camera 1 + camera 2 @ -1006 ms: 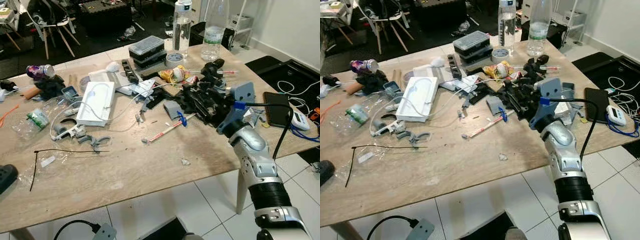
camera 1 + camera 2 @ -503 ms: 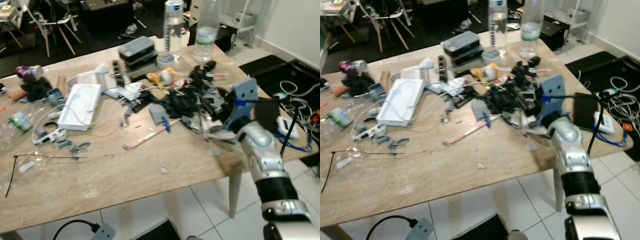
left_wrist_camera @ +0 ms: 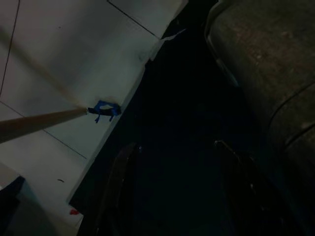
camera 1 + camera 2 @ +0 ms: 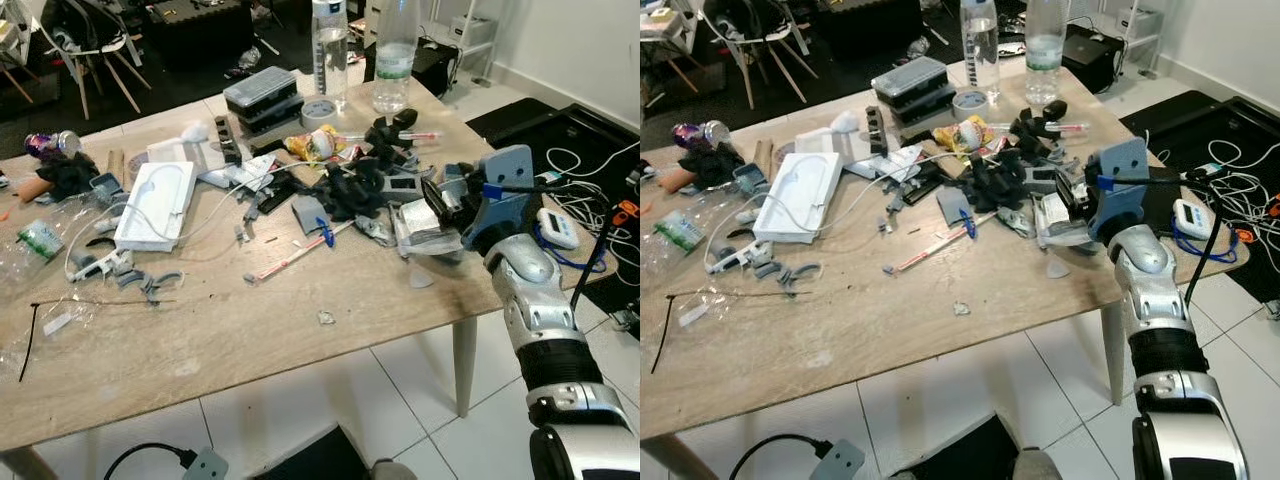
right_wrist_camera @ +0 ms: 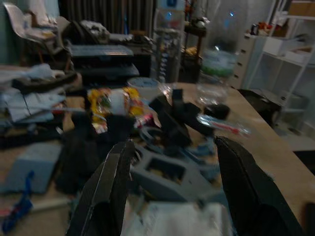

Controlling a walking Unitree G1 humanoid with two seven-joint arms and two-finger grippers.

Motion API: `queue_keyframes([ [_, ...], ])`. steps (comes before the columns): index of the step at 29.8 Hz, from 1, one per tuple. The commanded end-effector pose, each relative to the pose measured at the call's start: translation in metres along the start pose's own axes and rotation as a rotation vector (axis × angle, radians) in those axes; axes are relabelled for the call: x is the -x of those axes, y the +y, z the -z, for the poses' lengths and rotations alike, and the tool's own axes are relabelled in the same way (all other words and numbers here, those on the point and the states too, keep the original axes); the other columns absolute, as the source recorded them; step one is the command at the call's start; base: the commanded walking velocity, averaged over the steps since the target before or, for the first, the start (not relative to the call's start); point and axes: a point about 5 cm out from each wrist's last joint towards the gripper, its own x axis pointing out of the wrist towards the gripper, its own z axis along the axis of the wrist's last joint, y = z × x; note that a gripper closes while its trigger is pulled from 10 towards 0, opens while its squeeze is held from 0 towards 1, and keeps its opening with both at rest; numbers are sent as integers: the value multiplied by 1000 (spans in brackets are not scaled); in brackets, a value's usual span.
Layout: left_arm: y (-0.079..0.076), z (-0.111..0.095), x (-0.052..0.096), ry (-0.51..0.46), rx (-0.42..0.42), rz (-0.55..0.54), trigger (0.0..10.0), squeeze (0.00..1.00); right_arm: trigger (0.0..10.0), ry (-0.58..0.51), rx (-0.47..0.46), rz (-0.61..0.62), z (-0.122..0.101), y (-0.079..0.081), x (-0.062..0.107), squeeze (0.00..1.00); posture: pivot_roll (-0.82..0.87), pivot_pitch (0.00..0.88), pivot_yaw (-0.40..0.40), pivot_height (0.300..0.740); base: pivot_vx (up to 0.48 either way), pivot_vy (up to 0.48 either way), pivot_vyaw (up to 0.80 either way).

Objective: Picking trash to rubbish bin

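**Trash collection: barely begun**

Wooden table strewn with litter, none binned; no bin seen. Right gripper spread wide, empty, poised low over a crumpled white wrapper at the table's right edge. Left gripper idle, parted, above dark floor.

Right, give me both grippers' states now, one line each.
Left gripper: open, empty, hanging idle over the floor.
Right gripper: open, holding nothing, above the clutter on the table.
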Motion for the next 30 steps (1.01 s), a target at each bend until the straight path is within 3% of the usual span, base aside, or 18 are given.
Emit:
queue_keyframes([
  [1,-4,22,3,63,-20,22,10000,0,10000,-16,-28,10,-1,-7,1,0,-42,194,107,740,0,0,0],
  [7,-4,48,9,114,-35,28,10000,0,10000,-47,-75,22,-8,-19,0,0,-26,243,118,740,0,0,0],
  [8,-4,51,10,119,-37,28,10000,0,10000,-51,-75,24,-9,-22,0,592,-22,256,120,740,0,0,0],
  [9,-4,53,10,122,-39,28,10000,0,10000,-54,-74,25,-10,-23,-1,592,-22,256,120,740,0,0,0],
  [10,-3,57,12,127,-38,28,10000,0,10000,-71,-94,16,-12,-25,-2,1000,-16,271,122,740,0,0,0],
  [21,-5,54,12,83,-60,47,10000,0,10000,-140,-143,26,-32,-42,-10,1000,31,340,131,740,0,0,0],
  [27,-6,57,13,82,-67,52,10000,0,10000,-155,-160,-29,-36,-41,-13,1000,43,353,140,740,0,0,0],
  [28,-6,59,13,85,-72,54,10000,0,10000,-161,-174,-61,-38,-39,-15,569,49,361,144,740,0,0,0],
  [29,-6,59,13,85,-72,54,10000,0,10000,-161,-174,-61,-38,-39,-15,569,49,361,144,740,0,0,0],
  [30,-6,60,14,90,-75,55,10000,0,10000,-167,-198,-116,-40,-36,-17,0,52,366,145,740,0,0,0],
])
